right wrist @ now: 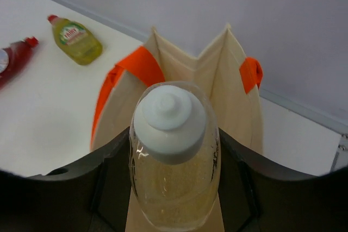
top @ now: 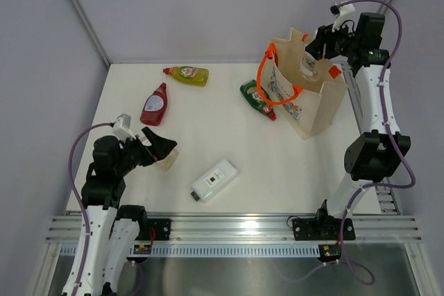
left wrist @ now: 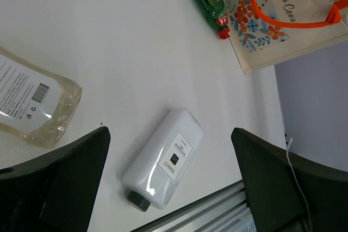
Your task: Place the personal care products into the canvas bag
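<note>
Right wrist view shows a clear amber bottle (right wrist: 174, 188) with a white cap (right wrist: 169, 120) pinched between the jaws of the right gripper (top: 316, 52), one jaw on each flank and the cap facing the camera. It hangs at the open mouth of the canvas bag (right wrist: 223, 80); whether its base has passed the rim I cannot tell. The bag stands upright at the far right of the worktop (top: 208, 136), its orange handles (top: 267, 77) drooping over the blue-printed side. A green bottle (top: 255, 98) lies on the worktop against that printed side, red cap toward the near edge. Well apart, toward the far left, a yellow bottle (top: 189, 74) and a red bottle (top: 154, 105) lie near each other. A flat white bottle (top: 215, 179) lies alone near the front centre, dark cap toward the near edge. A second amber bottle (left wrist: 32, 101) lies at the near left, just beside the left gripper (top: 158, 145), whose jaws are spread wide and grip nothing.
</note>
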`<control>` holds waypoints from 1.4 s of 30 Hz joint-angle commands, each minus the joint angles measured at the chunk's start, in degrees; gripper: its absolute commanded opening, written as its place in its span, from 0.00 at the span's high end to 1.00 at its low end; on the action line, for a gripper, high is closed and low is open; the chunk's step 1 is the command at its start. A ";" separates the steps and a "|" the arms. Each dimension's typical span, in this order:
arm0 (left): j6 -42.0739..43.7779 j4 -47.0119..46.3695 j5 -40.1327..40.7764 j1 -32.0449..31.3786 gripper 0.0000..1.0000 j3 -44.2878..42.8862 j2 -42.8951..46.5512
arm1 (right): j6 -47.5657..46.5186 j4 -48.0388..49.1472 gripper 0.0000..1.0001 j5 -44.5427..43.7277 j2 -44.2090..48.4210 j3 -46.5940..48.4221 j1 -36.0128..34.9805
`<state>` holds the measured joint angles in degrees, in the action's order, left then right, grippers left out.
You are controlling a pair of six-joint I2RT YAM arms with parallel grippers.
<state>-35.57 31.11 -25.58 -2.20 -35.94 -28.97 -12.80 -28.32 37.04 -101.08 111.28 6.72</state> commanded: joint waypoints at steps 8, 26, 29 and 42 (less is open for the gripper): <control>2.70 1.23 2.98 -4.91 0.01 -2.02 -6.17 | -13.40 5.38 1.00 -16.28 -0.87 -10.21 -0.39; 13.41 6.33 34.89 -47.70 0.01 -18.89 -41.06 | -8.91 -14.74 0.01 -5.41 -1.15 1.12 1.98; 15.18 6.68 35.43 -51.05 0.01 -20.48 -44.06 | -9.96 -20.00 0.00 -2.16 0.61 6.63 2.68; 16.33 5.27 40.06 -58.53 0.01 -24.87 -64.88 | -12.00 -22.58 0.00 19.64 21.08 -9.83 2.95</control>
<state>-19.18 37.54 9.50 -60.07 -57.82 -90.65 -25.30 -51.33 47.90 -84.12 107.22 9.80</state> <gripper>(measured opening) 0.984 0.993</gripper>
